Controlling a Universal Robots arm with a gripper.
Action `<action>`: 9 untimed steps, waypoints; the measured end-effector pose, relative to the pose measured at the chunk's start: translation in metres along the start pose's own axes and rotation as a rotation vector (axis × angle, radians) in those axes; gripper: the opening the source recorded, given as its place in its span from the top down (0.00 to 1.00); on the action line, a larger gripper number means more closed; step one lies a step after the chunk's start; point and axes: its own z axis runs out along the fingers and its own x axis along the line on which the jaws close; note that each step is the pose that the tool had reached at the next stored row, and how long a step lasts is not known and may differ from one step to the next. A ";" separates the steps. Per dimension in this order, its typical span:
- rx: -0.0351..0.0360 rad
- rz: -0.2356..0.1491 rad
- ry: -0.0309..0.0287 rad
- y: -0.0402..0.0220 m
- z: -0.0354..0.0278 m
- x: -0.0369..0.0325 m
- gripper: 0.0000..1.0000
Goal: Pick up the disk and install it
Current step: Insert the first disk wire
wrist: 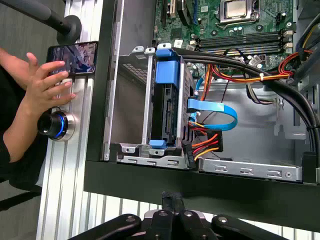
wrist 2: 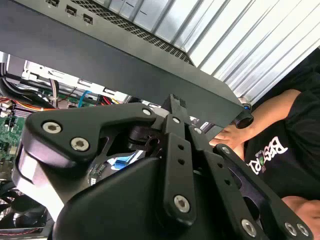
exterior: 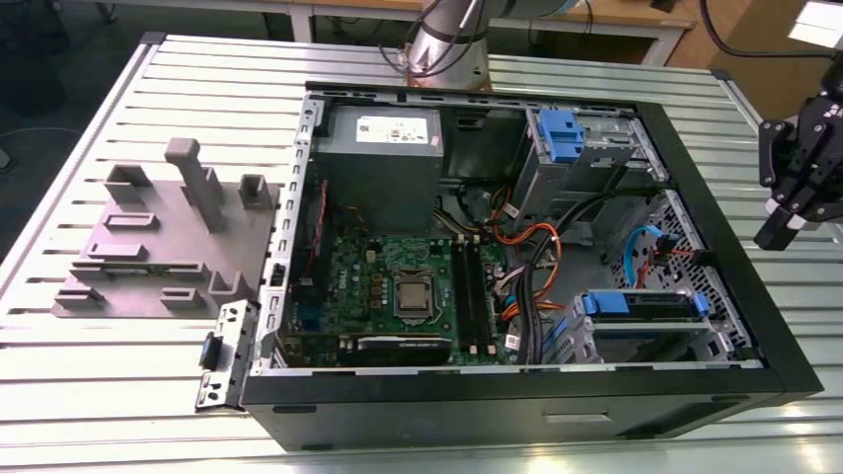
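The disk (exterior: 639, 305), a drive in a blue plastic bracket, sits inside the metal drive cage (exterior: 718, 341) of the open computer case, at the exterior view's right. In the first wrist view the disk (wrist: 167, 100) stands edge-on in that cage, with a blue ribbon cable (wrist: 215, 112) and a coloured power plug running up to it. My gripper (exterior: 777, 235) hangs outside the case, beyond its right wall, over the slatted table. Its black fingers are together with nothing between them, as my gripper (wrist: 173, 199) (wrist 2: 175, 104) shows in both wrist views.
A grey power supply box (exterior: 382, 148), the motherboard (exterior: 395, 286) and bundled cables (exterior: 527, 247) occupy the case. A blue latch (exterior: 560, 133) tops the upper bay. A grey fixture block (exterior: 158, 237) stands left of the case. A person's hand (wrist: 45, 85) rests by a phone (wrist: 75, 55).
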 end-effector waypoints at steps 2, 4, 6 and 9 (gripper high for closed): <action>0.0000 0.000 0.0000 0.0025 0.0003 -0.0001 0.89; 0.0000 0.000 -0.0001 0.0041 0.0006 -0.0002 0.89; 0.0000 0.000 -0.0001 0.0059 0.0008 -0.0003 0.89; 0.0000 0.000 0.0000 0.0063 0.0008 -0.0003 0.89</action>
